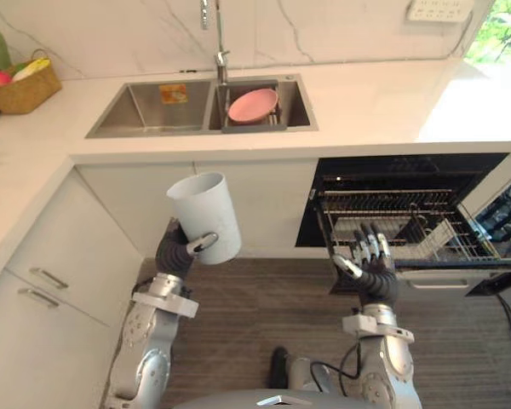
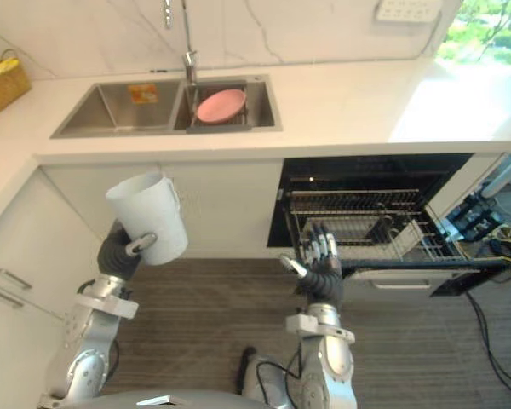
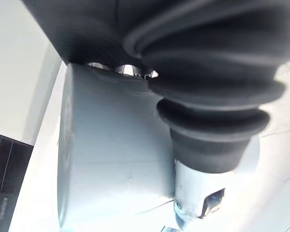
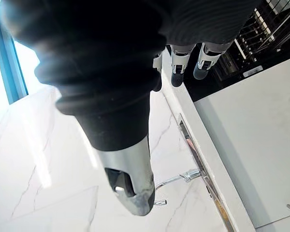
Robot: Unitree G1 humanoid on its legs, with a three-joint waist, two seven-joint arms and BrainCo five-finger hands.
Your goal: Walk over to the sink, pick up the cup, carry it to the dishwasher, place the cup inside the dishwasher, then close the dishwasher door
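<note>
Left hand in the left eye view has fingers and thumb curled round the lower wall of the white cup, held in the air before the cabinet under the sink; the right hand hangs empty, fingers straight, just before the pulled-out rack of the open dishwasher. I judge the carry wants a slow swing rightward, grip firm, clearing the right hand, then lowering onto a free part of the rack. Right eye view: the cup's mouth points up, long axis near upright, leaning slightly to the robot's left. Left wrist view: cup wall close against the hand's dark cover. Right wrist view: straight fingertips toward the rack
</note>
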